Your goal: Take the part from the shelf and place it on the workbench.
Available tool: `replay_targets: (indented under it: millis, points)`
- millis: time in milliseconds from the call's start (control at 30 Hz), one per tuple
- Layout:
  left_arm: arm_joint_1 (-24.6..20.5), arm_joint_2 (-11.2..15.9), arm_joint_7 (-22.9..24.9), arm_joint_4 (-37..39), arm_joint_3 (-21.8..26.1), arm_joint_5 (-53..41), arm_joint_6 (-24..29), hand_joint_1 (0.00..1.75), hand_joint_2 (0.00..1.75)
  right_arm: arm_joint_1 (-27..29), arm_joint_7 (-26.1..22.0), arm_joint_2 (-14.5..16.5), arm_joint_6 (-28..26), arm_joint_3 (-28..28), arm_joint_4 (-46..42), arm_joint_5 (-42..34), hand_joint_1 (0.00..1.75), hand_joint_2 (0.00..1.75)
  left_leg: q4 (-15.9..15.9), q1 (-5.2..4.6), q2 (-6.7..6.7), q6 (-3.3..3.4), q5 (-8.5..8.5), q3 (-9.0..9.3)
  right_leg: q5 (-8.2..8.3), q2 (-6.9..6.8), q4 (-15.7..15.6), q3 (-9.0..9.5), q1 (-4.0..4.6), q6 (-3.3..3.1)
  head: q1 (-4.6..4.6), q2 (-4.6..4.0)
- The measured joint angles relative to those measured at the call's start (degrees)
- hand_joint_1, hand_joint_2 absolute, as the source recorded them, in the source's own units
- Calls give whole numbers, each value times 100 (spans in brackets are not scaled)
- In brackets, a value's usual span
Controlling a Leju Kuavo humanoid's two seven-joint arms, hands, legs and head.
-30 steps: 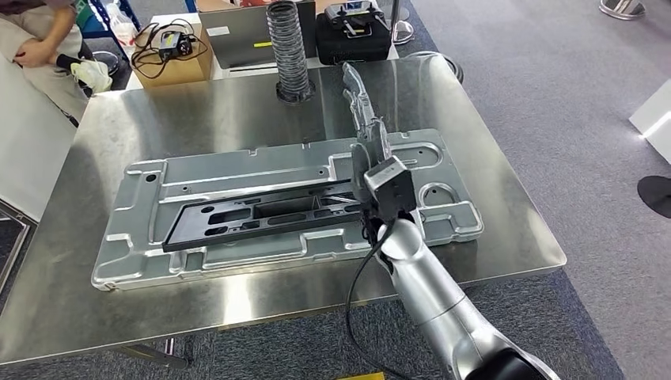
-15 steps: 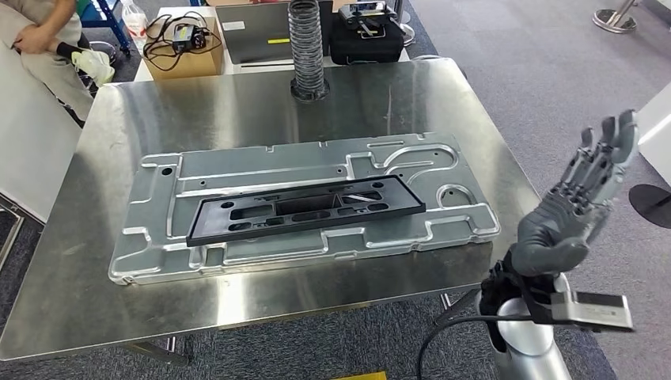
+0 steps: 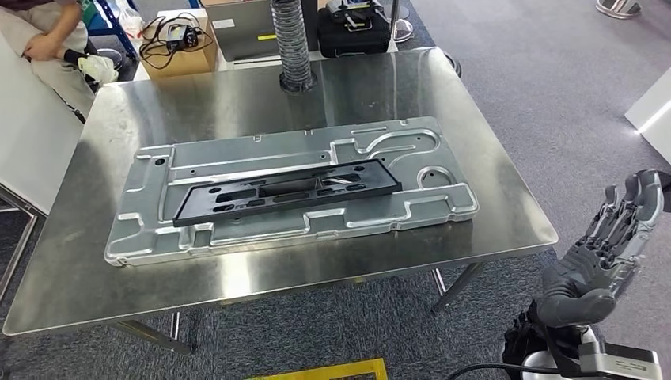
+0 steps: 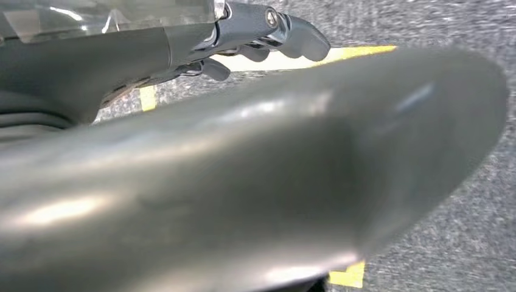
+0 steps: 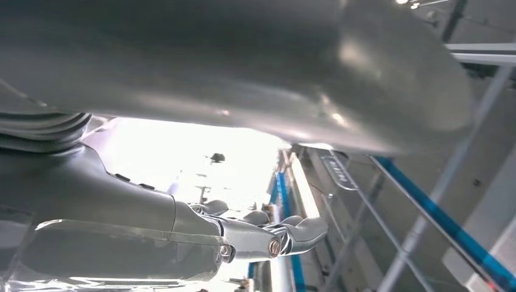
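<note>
- Right robot hand hangs off the near right corner of the surface, fingers apart, holding nothing.
- Left robot hand: grasp unclear.
- Black part lies flat on the grey panel; placement looks done.

black part on workbench, right robot hand empty

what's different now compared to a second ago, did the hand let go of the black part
Yes. A second ago the right hand was over the black part at its right end; it has since let go and pulled back off the workbench to the right, fingers spread and holding nothing. The black part stays on the silver plate; the scene's slight shift looks like camera movement.
</note>
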Motion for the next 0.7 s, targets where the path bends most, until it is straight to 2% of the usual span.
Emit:
replay_targets:
  millis: [33, 100, 133, 167, 267, 300, 333, 400, 433, 467, 500, 533, 567, 600, 633, 667, 700]
  points:
    - [-2, 0, -6, 0, 0, 4, -1, 0, 0, 54, 0, 2, 9, -45, 5, -20, 0, 0, -308, -1, 0, 12, 107, 262, 48, 1, 11, -64, 2, 11, 0, 0]
    - [-16, 2, -21, 0, 1, 21, 6, 0, 0, 147, 1, 5, 17, -132, 24, -58, 0, 0, -1163, -20, -1, 61, 314, 851, 144, 0, 31, -161, 8, 49, 2, 1]
    - [-25, 4, -30, 0, 3, 31, 15, 0, 0, 187, 1, 8, 34, -176, 36, -74, 0, 0, -1453, -37, -4, 91, 379, 1021, 191, -2, 36, -189, 7, 80, 7, 1]
    - [-31, 7, -36, 0, 10, 40, 28, 0, 0, 229, 2, 10, 58, -221, 50, -97, 0, 0, -1598, -57, -7, 123, 410, 1088, 238, -3, 36, -204, 2, 115, 8, 1]
    - [-20, 6, -37, 0, 48, 51, 68, 0, 0, 386, 5, 21, 110, -374, 108, -164, 0, 0, -1621, -79, 3, 222, 560, 1005, 335, 4, 14, -227, -25, 222, 5, 1]
    - [-17, 4, -33, 0, 60, 50, 72, 0, 0, 439, 6, 25, 111, -425, 131, -177, 0, 0, -1637, -71, 19, 254, 631, 961, 232, 13, 81, -263, -33, 255, 8, 0]
    - [-19, 2, -30, 0, 71, 42, 77, 0, 0, 484, 7, 28, 114, -479, 157, -189, 0, 0, -1656, -57, 36, 289, 707, 902, 18, 21, 249, -323, -43, 287, 16, 1]
    - [-26, -1, -18, 0, 101, 3, 91, 0, 0, 582, 7, 40, 121, -583, 227, -222, 0, 0, -1659, -54, 60, 327, 845, 745, -618, 28, 925, -488, -74, 347, 36, 1]
    - [-28, -2, -13, 0, 120, -21, 98, 0, 0, 630, 7, 47, 126, -630, 267, -237, 0, 0, -1650, -56, 67, 334, 908, 659, -840, 28, 1301, -547, -85, 371, 45, 1]
    - [-28, -3, -9, 0, 140, -38, 100, 0, 0, 674, 7, 55, 137, -668, 308, -242, 0, 0, -1635, -59, 72, 326, 970, 566, -932, 28, 1581, -554, -93, 389, 49, 1]
    - [-28, -4, -7, 0, 157, -49, 98, 0, 0, 707, 8, 64, 158, -701, 348, -230, 0, 0, -1612, -59, 75, 315, 1029, 469, -884, 27, 1677, -477, -100, 400, 52, 1]
    - [-28, -7, -7, 0, 167, -54, 94, 0, 0, 729, 8, 78, 195, -738, 392, -203, 0, 0, -1583, -58, 77, 300, 1083, 370, -752, 27, 1558, -296, -109, 403, 57, 1]
    - [-30, -9, -7, 0, 174, -58, 86, 0, 0, 745, 9, 100, 248, -781, 443, -168, 0, 44, -1550, -58, 78, 281, 1133, 277, -625, 28, 1246, -11, -118, 399, 57, 1]
    - [-31, -11, -7, 0, 180, -61, 76, 0, 0, 754, 9, 129, 311, -833, 500, -130, 0, 87, -1516, -63, 76, 258, 1178, 197, -592, 32, 807, 328, -120, 386, 58, 1]
    - [-34, -13, -8, 0, 186, -64, 68, 0, 0, 760, 8, 166, 378, -895, 566, -96, 0, 131, -1494, -66, 73, 229, 1219, 145, -619, 38, 398, 622, -111, 356, 53, 1]
    - [-37, -13, -13, 0, 195, -66, 62, 0, 0, 769, 8, 207, 437, -956, 640, -72, 0, 175, -1483, -68, 71, 197, 1264, 119, -673, 44, 99, 817, -95, 319, 55, 2]
    - [-40, -14, -19, 0, 205, -66, 60, 0, 0, 775, 9, 249, 486, -1022, 729, -39, 0, 175, -1485, -64, 68, 163, 1312, 102, -723, 49, -58, 896, -71, 277, 67, 2]
